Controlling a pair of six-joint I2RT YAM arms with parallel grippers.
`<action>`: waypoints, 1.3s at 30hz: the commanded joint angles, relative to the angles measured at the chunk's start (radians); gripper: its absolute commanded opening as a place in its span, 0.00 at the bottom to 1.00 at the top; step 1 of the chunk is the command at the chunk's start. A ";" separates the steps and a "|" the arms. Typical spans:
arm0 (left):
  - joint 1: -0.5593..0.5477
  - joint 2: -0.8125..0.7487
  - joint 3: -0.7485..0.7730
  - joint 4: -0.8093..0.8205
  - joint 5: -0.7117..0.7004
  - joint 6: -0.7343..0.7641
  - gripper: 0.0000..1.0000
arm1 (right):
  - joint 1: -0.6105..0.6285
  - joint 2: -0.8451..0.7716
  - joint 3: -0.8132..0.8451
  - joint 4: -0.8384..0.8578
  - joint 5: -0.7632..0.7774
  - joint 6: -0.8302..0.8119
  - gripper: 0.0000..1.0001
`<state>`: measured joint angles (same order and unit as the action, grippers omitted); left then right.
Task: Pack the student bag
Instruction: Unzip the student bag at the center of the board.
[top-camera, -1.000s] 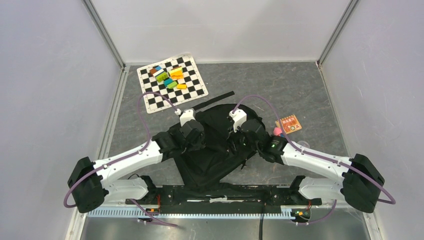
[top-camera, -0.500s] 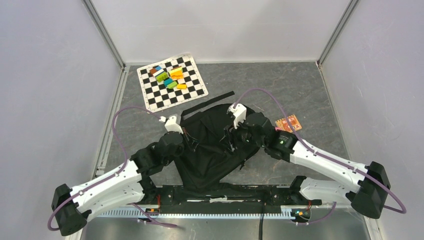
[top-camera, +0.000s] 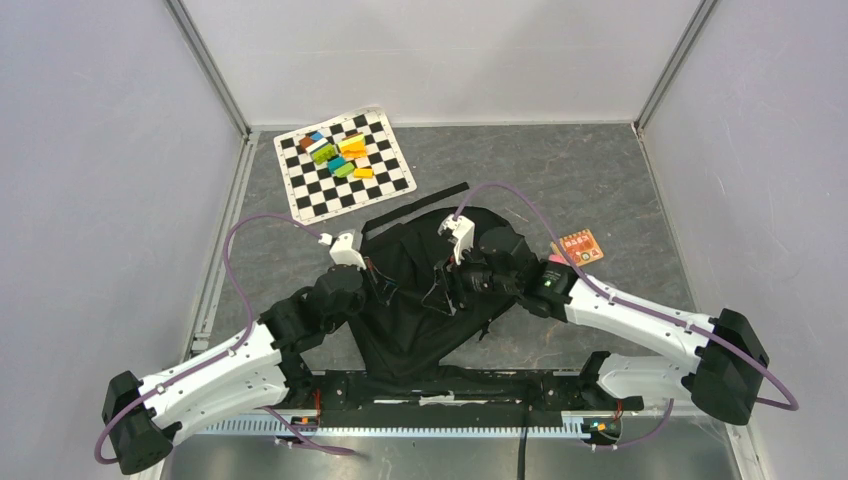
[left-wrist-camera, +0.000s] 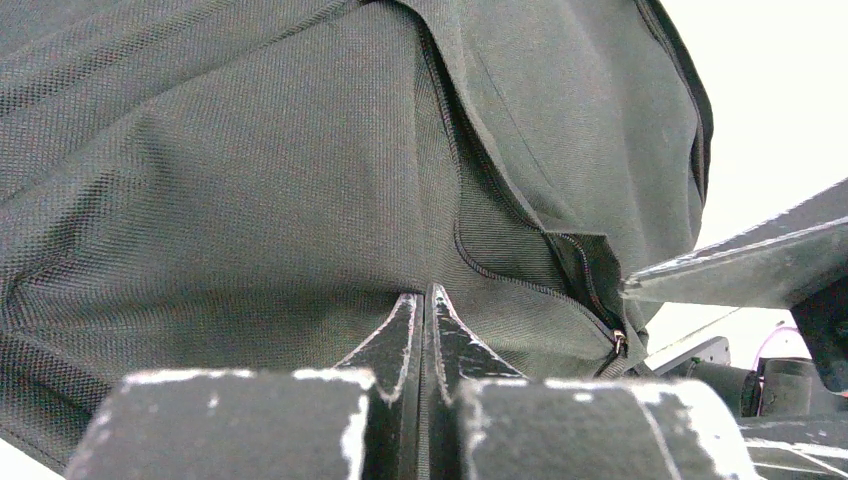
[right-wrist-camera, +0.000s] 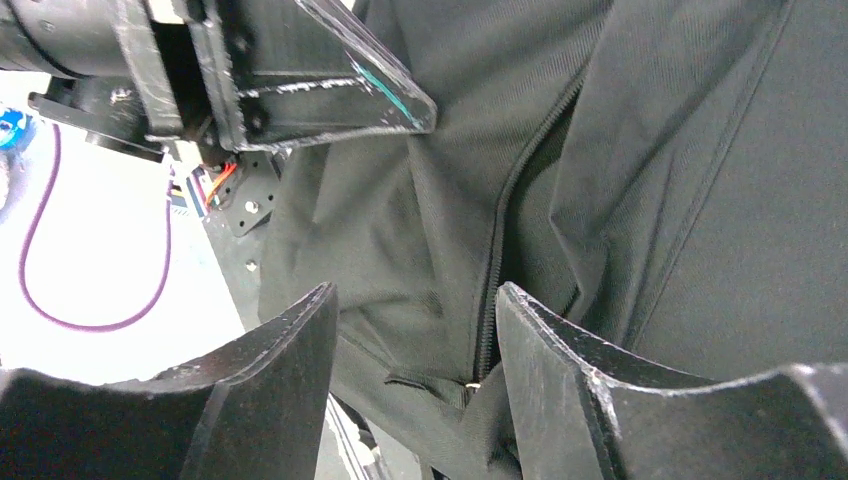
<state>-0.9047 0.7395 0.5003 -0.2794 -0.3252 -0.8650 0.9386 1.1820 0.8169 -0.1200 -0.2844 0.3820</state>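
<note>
**A:** The bag (top-camera: 415, 300) is lying flat in the middle of the table (top-camera: 600, 180), right between the two arms. Its long axis is running from the near edge away toward the far right, with the rounded top at the far end.

**B:** And both arms are leaning in over it. The left gripper (left-wrist-camera: 422, 305) is pinched fully shut, its tips pressing into the black cloth on the bag's left flank. Whether any fold is caught between them, I cannot tell.

**A:** The right gripper (right-wrist-camera: 415, 335) is standing well open and holding nothing, with one jaw hanging on either side of the seam.

**B:** Anything getting in the way?

**A:** Not that I'm seeing. The checkered mat (top-camera: 343, 163) is sitting well apart at the far left, with its coloured blocks (top-camera: 340, 155) on top. A loose strap (top-camera: 428, 200) is trailing off the bag's far edge. The orange card (top-camera: 580, 247) is lying just beside the bag, behind the right wrist.

**B:** So it's all coming down to the zipper (right-wrist-camera: 510, 220).

**A:** Yes. It's running open, straight up between the right jaws, and its pull (left-wrist-camera: 620, 343) is sitting to the right of the left tips. I'm judging the right arm the nearer one to it, with only rumpled cloth crowding the approach.
</note>
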 joint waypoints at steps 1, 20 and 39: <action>0.001 0.003 0.015 0.045 0.024 0.042 0.02 | -0.001 0.011 -0.024 0.007 0.019 0.030 0.65; 0.001 0.005 0.061 -0.036 0.011 0.070 0.20 | 0.000 0.081 -0.066 0.214 -0.158 0.060 0.64; -0.003 0.350 0.420 -0.339 0.109 0.062 0.95 | 0.022 -0.025 -0.164 0.375 -0.198 0.008 0.62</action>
<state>-0.9047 1.0454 0.8719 -0.5652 -0.2775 -0.8017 0.9424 1.1835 0.6479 0.1829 -0.4477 0.4179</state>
